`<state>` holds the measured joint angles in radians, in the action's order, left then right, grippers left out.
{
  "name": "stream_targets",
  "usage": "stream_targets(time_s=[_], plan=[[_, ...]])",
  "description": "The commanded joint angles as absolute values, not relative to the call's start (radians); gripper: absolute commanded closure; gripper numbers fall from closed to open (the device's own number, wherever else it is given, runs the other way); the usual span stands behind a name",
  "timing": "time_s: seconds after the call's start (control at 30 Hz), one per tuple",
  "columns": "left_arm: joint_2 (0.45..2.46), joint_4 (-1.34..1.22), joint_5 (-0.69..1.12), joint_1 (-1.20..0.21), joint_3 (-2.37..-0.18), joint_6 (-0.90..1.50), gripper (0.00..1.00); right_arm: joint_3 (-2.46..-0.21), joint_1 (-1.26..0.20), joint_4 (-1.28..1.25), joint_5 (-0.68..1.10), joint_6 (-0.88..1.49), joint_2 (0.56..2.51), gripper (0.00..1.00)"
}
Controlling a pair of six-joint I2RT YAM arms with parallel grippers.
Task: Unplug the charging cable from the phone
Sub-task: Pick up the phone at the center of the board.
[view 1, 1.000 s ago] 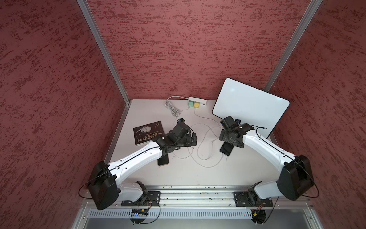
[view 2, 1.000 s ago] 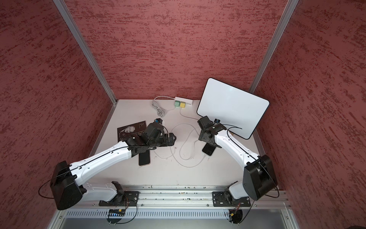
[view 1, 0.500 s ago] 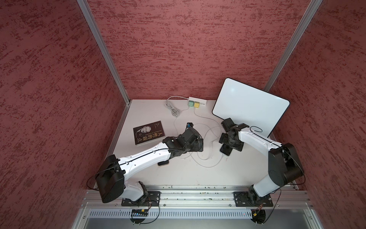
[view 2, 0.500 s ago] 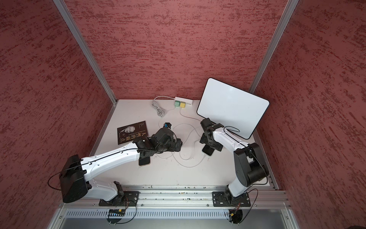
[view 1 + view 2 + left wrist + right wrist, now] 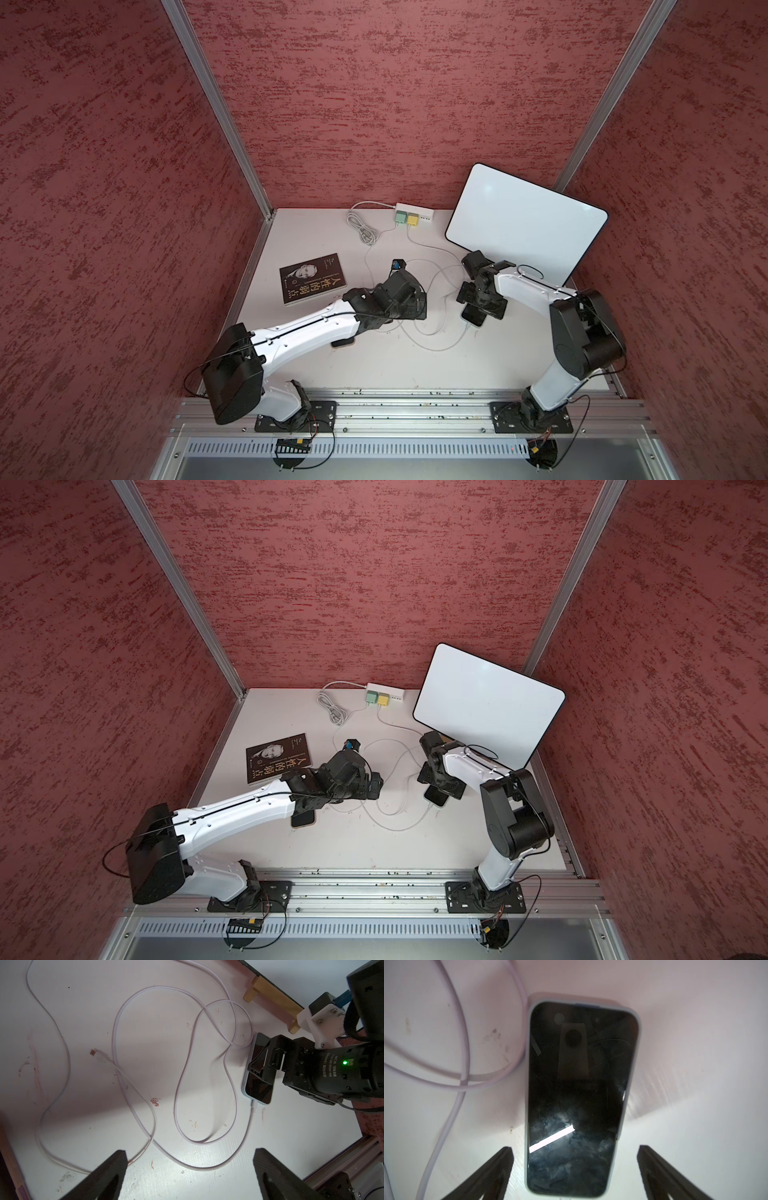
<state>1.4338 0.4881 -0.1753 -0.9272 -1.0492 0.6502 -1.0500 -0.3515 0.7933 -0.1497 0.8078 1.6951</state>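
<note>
**Both pairs of fingers spread wide, plug seated in the phone**

The phone (image 5: pixel 581 1095) lies flat and screen-up on the white tabletop (image 5: pixel 374 374), over on the right side near the propped white board (image 5: pixel 523 224). The right fingers (image 5: pixel 488 1174) hang directly above it, spread wide, one to each side of its plug end and clear of its edges. The left fingers (image 5: pixel 108 1174) are just as wide and hold nothing, hovering over loose loops of cord well short of the phone.

The charging cable (image 5: pixel 251 1121) is thin and pale, and its plug (image 5: pixel 254 1105) sits in the end of the phone nearest the rail. (A second cord lies among the loops with its connector (image 5: pixel 94 1053) free; that one needs no attention.)

To my eye the phone is rigid, glass-slick on top and light enough to skate across the tabletop if the cord is tugged. It wants pinning down or clasping by its long, cased edges. The cable is limp and offers little purchase. The stiff plug collar is the place to pinch, drawn straight out in line with the phone rather than bent sideways.
</note>
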Motion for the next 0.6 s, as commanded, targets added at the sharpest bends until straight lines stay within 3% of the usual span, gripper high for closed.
stream_targets(time_s=[0.0,0.57], plan=[[1.452,0.466,-0.176,-0.933,-1.036,0.663,0.00,-1.039,-0.340,0.778,-0.146,0.809,1.705,0.01],[1.464,0.471,-0.176,-0.934,-1.037,0.671,0.00,-1.004,-0.323,0.718,-0.119,0.817,1.730,0.02]])
